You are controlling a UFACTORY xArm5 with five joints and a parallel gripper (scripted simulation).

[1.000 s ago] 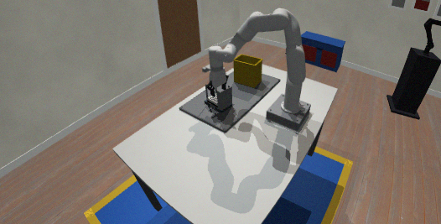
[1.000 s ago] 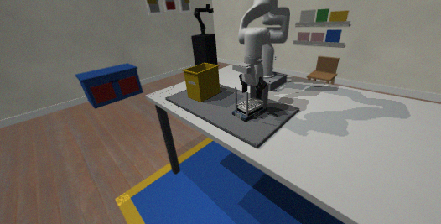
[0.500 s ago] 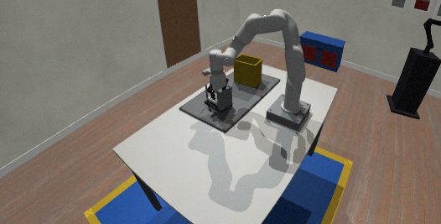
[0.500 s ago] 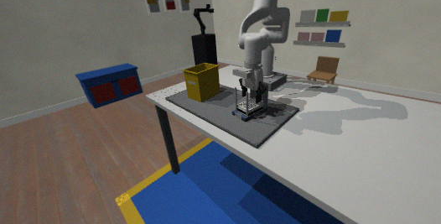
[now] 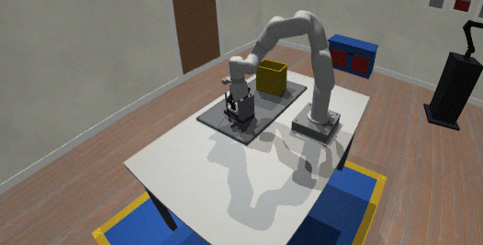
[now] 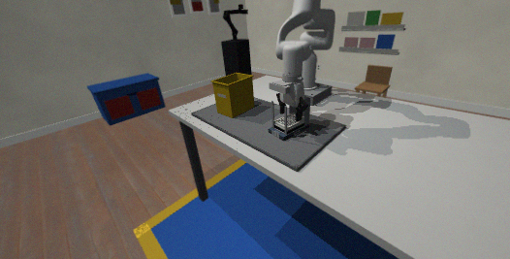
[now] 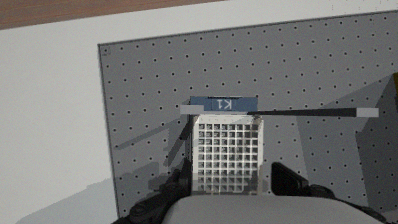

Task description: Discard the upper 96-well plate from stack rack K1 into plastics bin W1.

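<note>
Directly beneath the spread, empty gripper [image 7: 227,186], the upper 96-well plate [image 7: 227,152] sits atop stack rack K1 [image 7: 223,104]; descending squarely, fingers straddling its long sides, should spare the lower plate.

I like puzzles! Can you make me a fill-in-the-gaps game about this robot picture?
1. The bin on the grey mat is coloured ____.
2. The blue label beside the rack reads ____.
3. The jaws of the gripper stand ____, one on each side of the white plate.
4. The bin stands ____, not tipped over.

Missing words: yellow; K1; open; upright
</note>
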